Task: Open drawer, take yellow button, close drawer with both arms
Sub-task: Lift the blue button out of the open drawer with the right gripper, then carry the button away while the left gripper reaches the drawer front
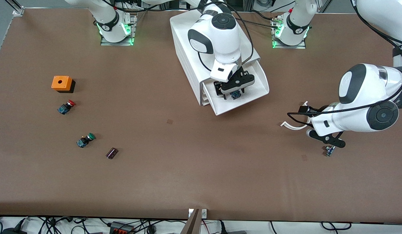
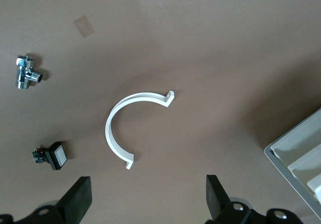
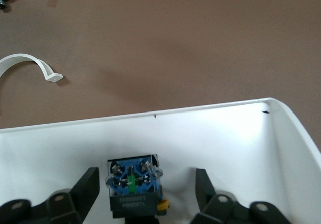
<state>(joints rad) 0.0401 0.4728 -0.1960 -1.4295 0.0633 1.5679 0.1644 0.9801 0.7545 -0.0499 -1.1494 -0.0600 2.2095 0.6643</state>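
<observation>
My right gripper (image 1: 233, 92) hangs over the pulled-out top drawer (image 1: 253, 94) of the white cabinet (image 1: 188, 48), and the button (image 1: 235, 95) sits just below it, its blue body showing between my spread fingers. My left gripper (image 1: 328, 141) hovers over bare table toward my left arm's end, well apart from the drawer. A white curved clip (image 1: 293, 126) lies just beside that gripper, and a small switch (image 1: 329, 151) lies right under it.
</observation>
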